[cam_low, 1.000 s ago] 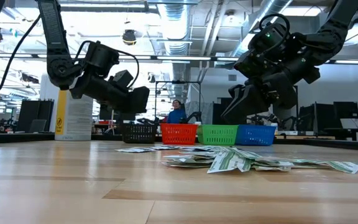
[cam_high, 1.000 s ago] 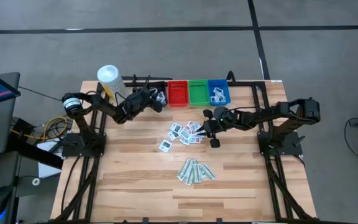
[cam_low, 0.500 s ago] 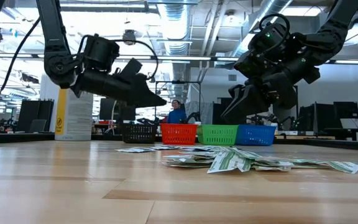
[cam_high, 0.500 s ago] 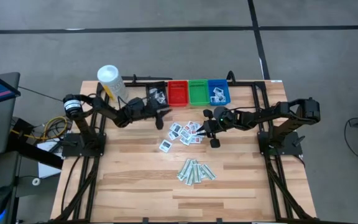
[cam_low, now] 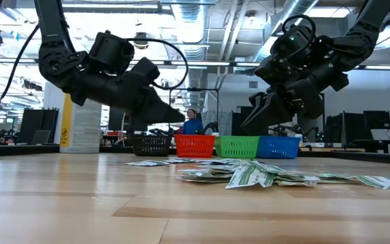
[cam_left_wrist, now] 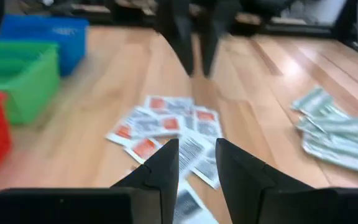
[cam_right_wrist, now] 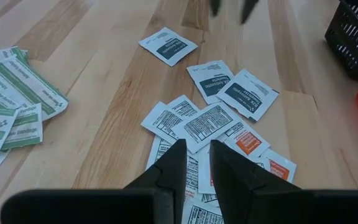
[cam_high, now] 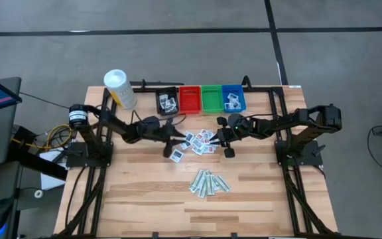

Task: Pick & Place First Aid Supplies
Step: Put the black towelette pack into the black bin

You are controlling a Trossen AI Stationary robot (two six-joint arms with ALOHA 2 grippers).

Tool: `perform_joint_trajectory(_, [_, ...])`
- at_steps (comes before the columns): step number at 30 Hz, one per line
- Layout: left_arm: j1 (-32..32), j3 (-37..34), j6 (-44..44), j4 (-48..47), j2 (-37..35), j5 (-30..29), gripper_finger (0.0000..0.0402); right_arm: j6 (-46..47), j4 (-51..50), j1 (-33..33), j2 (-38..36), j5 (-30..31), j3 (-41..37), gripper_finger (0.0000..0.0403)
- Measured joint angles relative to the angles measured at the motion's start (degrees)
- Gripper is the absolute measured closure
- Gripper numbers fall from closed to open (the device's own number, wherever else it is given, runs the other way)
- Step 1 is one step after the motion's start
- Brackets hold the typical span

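Left gripper (cam_high: 176,134) – jaws narrowly apart, empty – over white packets (cam_high: 197,141); right gripper (cam_high: 221,137) likewise; four bins (cam_high: 201,99).

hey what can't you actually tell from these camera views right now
- Print on the white packets: too small in the high view, motion-blurred in the left wrist view.
- Contents of the red bin and green bin: walls hide them in the low view.
- Black bin: cut off by the right wrist picture's edge.
- Green wrapped strips: count unclear, overlapping and blurred.
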Motion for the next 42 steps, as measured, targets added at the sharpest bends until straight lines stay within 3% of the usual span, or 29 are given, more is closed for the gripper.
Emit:
perform_joint_trajectory(14, [-8.0, -0.1, -1.5, -14.1, 0.0, -0.1, 0.0293, 0.2, 0.0, 0.0, 0.0, 0.0, 0.0, 0.0338])
perform_joint_trajectory(42, [-9.3, -0.3, -2.8, -14.2, 0.0, -4.8, 0.0293, 0.1, 0.0, 0.0, 0.0, 0.0, 0.0, 0.0338])
